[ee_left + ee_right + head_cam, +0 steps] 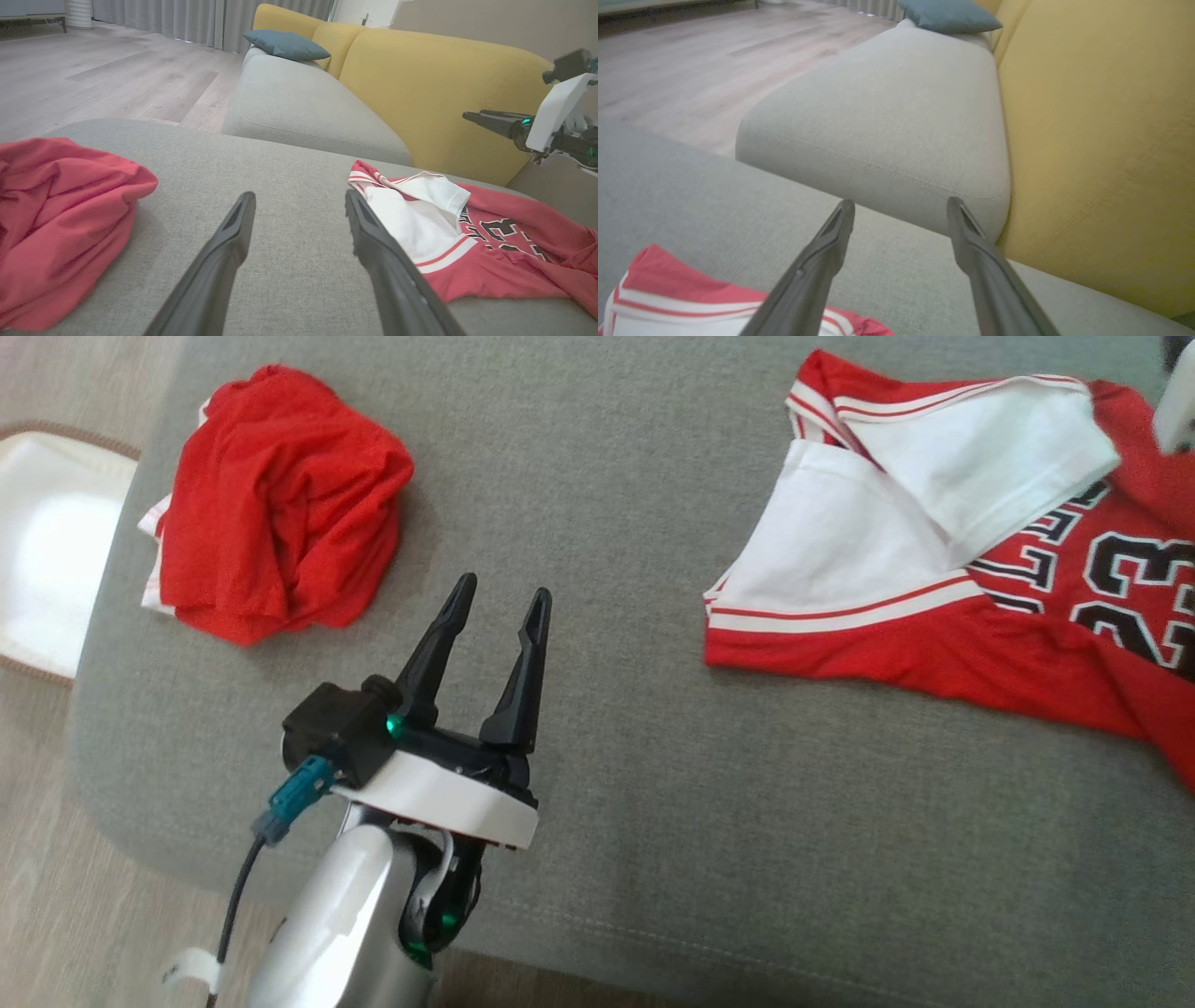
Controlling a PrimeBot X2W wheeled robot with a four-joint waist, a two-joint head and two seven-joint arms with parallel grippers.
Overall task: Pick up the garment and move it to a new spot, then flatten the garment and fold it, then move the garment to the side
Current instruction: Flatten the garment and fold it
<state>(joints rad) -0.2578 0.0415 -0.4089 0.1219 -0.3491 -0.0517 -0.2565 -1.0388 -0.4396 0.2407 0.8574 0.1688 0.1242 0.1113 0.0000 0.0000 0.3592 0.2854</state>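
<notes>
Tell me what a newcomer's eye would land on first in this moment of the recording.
The red and white jersey with a black 23 stands out first, lying partly folded open at the right of the grey cushion. A crumpled red garment sits bunched at the cushion's far left. The left tool hangs open over bare fabric between the two, touching neither.

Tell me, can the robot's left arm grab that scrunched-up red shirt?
Probably yes. The left gripper is open and empty over the bare grey cushion, and the scrunched-up red shirt lies close ahead, a little to its left. Nothing sits between them.
</notes>
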